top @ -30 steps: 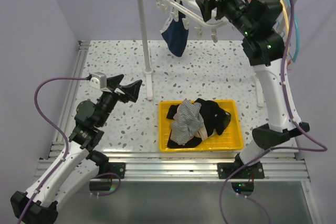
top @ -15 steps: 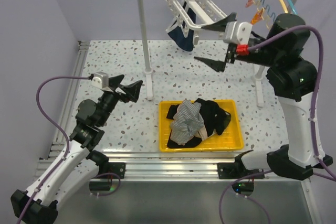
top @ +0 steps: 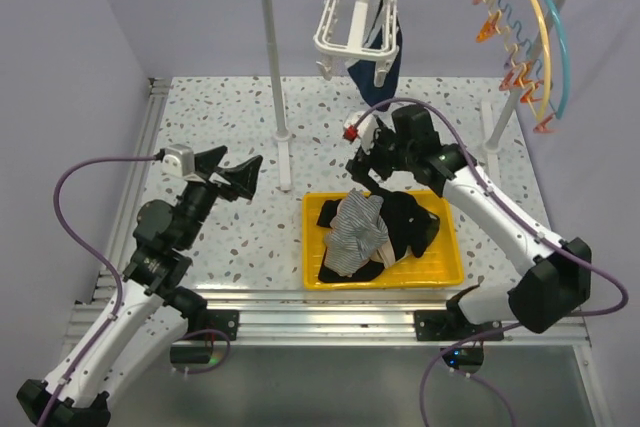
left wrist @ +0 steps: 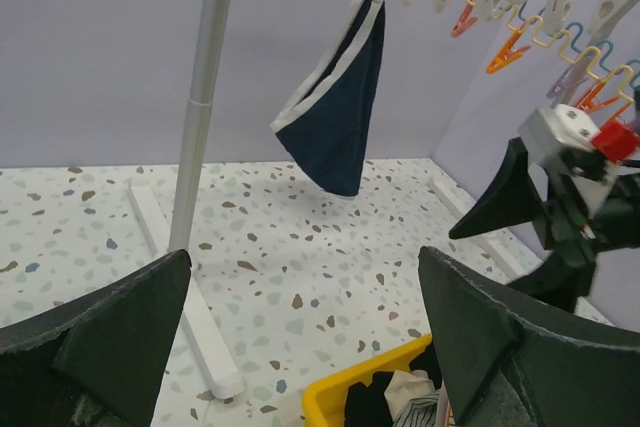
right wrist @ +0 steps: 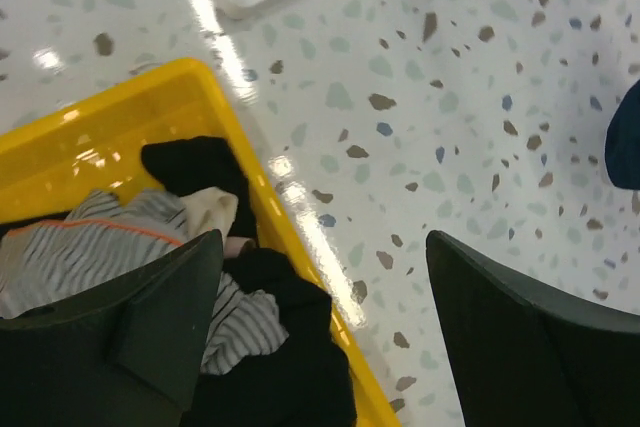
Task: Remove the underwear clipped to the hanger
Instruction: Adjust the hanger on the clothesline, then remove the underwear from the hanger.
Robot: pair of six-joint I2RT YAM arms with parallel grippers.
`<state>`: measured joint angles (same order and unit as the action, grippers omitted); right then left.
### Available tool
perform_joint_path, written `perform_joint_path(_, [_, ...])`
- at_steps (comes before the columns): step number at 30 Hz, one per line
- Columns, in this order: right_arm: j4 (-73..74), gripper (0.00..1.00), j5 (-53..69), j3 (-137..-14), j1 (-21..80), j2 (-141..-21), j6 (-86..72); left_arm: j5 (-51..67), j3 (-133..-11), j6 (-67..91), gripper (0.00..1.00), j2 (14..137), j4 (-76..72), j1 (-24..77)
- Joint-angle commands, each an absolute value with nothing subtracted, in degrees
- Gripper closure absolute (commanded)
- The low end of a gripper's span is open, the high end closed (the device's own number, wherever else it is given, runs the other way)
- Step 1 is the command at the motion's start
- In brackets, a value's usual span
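1. Hovering high over the speckled table [top: 200, 117] on the left, the left gripper [top: 232, 165] has its fingers spread wide and holds nothing. Its own camera shows the same gap [left wrist: 300, 347].
2. The rack's white pole [top: 272, 47] stands behind it. The left wrist view shows the foot bar lying flat on the table.
3. The navy underwear [top: 385, 47] hangs from the white clip hanger [top: 355, 12]. From above, the frame half hides it. The left wrist view shows the whole garment [left wrist: 340, 117], pinched at its top corner by one peg.
4. The yellow tray [top: 310, 247] holds a heap of loose garments: grey striped underwear [top: 355, 232] lies on black underwear [top: 405, 222]. The right wrist view adds a cream scrap [right wrist: 210, 209] tucked between them.
5. The right gripper [top: 366, 172] hangs above the tray's far edge, fingers parted and empty. Its camera looks down across the tray rim [right wrist: 110, 107].
6. A coloured peg hanger [top: 530, 37] hangs at the far right, bare.
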<state>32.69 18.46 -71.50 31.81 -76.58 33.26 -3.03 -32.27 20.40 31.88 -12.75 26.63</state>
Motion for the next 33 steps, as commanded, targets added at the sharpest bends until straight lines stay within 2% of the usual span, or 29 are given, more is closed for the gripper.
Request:
perform_joint_path(1, [12.5,0.15,15.5,-67.3,25.8,-78.6,15.4,-4.3,-33.6,21.1,0.0,30.9,-11.3,26.3])
perform_joint_path(3, [6.6,0.14,15.7,-63.0,21.4,-80.2,8.0,-4.3,-33.6,21.5,0.0,30.6,-11.1,26.3])
perform_joint_path(8, [-6.7,0.12,12.3,-61.6,17.7,-87.4,3.3,-4.5,-33.6,22.2,0.0,30.3,-10.1,26.3])
perform_joint_path(13, [-7.8,0.09,-2.3,-70.3,17.6,-96.2,2.0,-5.2,-33.8,22.2,0.0,30.5,-9.7,26.3])
perform_joint_path(15, [-8.3,0.09,-6.0,-72.9,17.1,-97.6,2.1,-5.5,-33.9,22.3,0.0,30.5,-9.1,26.3])
perform_joint_path(18, [-11.4,0.09,-4.8,-72.3,16.2,-96.5,4.7,-6.4,-34.4,22.2,0.0,30.0,-8.0,26.3])
perform_joint_path(22, [-14.3,0.07,-8.9,-70.6,14.2,-93.8,6.6,-8.0,-34.2,22.3,0.0,28.4,-7.1,26.3])
perform_joint_path(26, [-12.5,0.07,-5.1,-73.3,9.9,-95.4,-2.5,-8.6,-33.4,23.1,0.0,27.9,-7.4,26.3])
perform_joint_path(33, [-15.8,0.03,6.5,-81.2,7.9,-107.0,-10.2,-7.4,-34.3,24.4,0.0,30.4,-9.3,26.2])
